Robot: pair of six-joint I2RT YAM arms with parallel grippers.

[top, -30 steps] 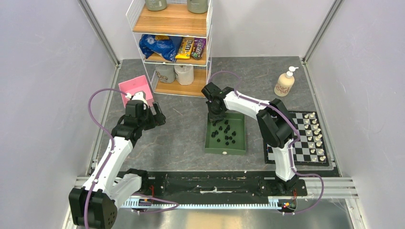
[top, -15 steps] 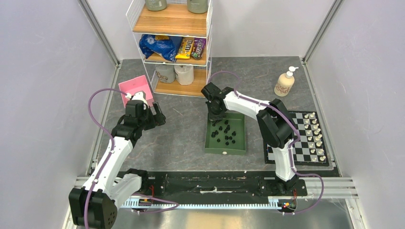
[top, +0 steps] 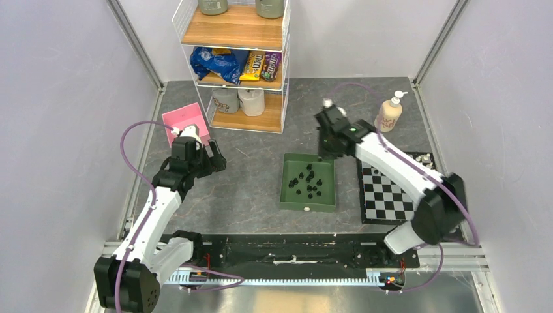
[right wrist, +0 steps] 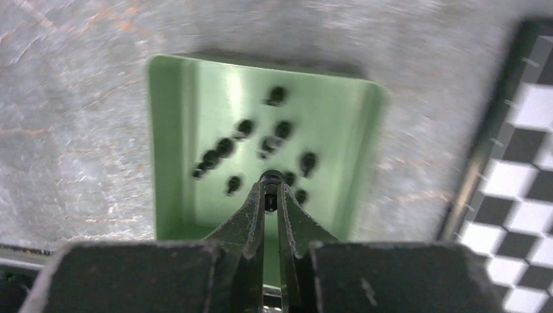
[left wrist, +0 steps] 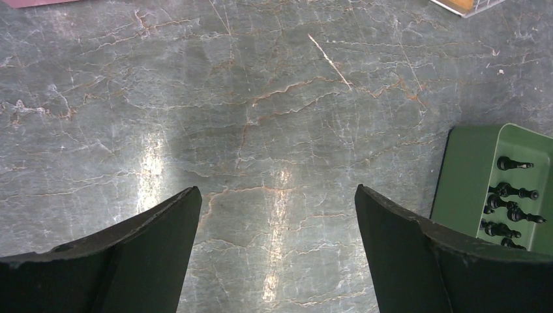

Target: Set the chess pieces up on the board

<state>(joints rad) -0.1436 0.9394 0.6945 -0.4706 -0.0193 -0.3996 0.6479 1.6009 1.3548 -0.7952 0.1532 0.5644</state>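
My right gripper (right wrist: 271, 188) is shut on a small black chess piece (right wrist: 270, 177) and holds it above the green tray (right wrist: 171, 124). In the top view this gripper (top: 325, 151) hangs over the tray's far right corner. Several black chess pieces (top: 308, 182) lie in the tray (top: 288, 195), and they show blurred in the right wrist view (right wrist: 225, 147). The checkered board (top: 385, 195) lies right of the tray, with white pieces (top: 424, 158) at its far right, mostly hidden by my right arm. My left gripper (top: 212, 160) is open and empty over bare table (left wrist: 277, 192).
A wire shelf rack (top: 238, 59) with snacks and rolls stands at the back. A pink box (top: 186, 120) lies beside my left arm. A cream soap pump bottle (top: 389, 112) stands at the back right. The left wrist view shows the tray's edge (left wrist: 469, 176).
My right arm has swung from the tray's far left corner to the right and risen, carrying a black piece. Its forearm now crosses the board. The left arm has not moved.
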